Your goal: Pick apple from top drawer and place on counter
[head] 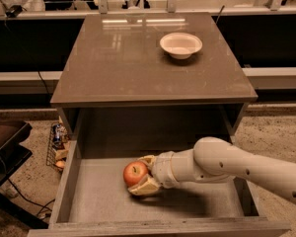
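The red-orange apple lies in the open top drawer, near the middle of its pale floor. My gripper reaches in from the right on a white arm. Its two tan fingers sit above and below the apple, closed against it. The apple's right side is hidden by the gripper. The grey-brown counter lies above the drawer, with no apple on it.
A white bowl stands on the counter at the back right. A small wire rack with packets sits on the floor left of the drawer. Dark furniture is at the far left. A rail runs behind the counter.
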